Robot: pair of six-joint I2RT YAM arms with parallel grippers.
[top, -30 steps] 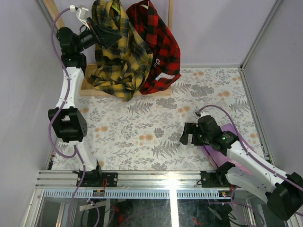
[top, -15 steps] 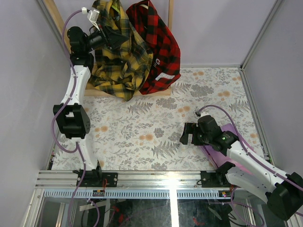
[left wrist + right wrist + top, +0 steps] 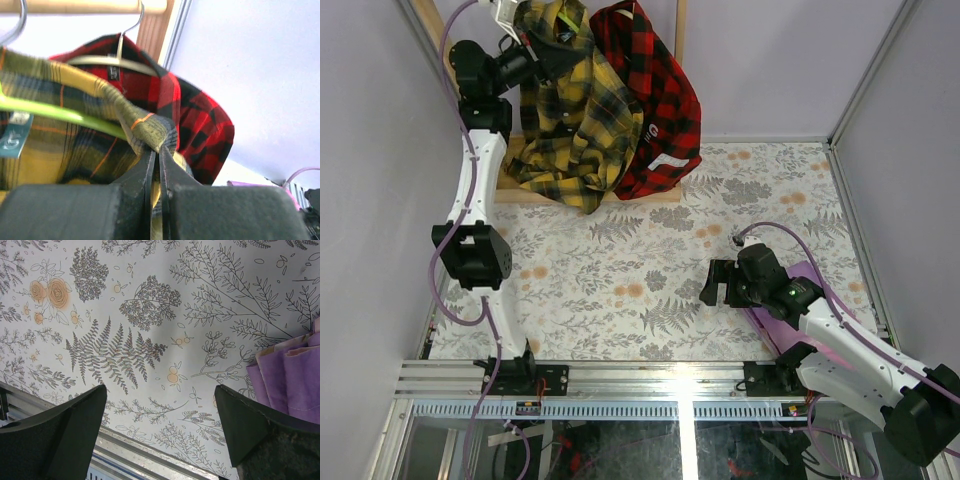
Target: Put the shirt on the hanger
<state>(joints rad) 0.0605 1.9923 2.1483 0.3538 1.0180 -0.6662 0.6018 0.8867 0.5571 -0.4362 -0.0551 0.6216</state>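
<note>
On my left wrist view, the left gripper (image 3: 157, 154) had its two fingers pressed together, with a fold of the shirt (image 3: 150, 127) pinched between them at an olive-edged band of the yellow plaid. The hanger (image 3: 60, 112) showed as a thick lime-green bar running in from the left, its end hidden behind that pinched fold. Behind it hung the red-and-black shirt (image 3: 200, 115) on its own thick cream-coloured hanger (image 3: 112, 60), hooked over the wooden rail (image 3: 85, 6). From above, I saw the yellow shirt draped from the rack at the table's far left. My right gripper (image 3: 160, 395) hovered low over the floral table cover (image 3: 150, 315), fingers spread wide and holding nothing, with the purple cloth (image 3: 295, 380) just beside one finger.
</note>
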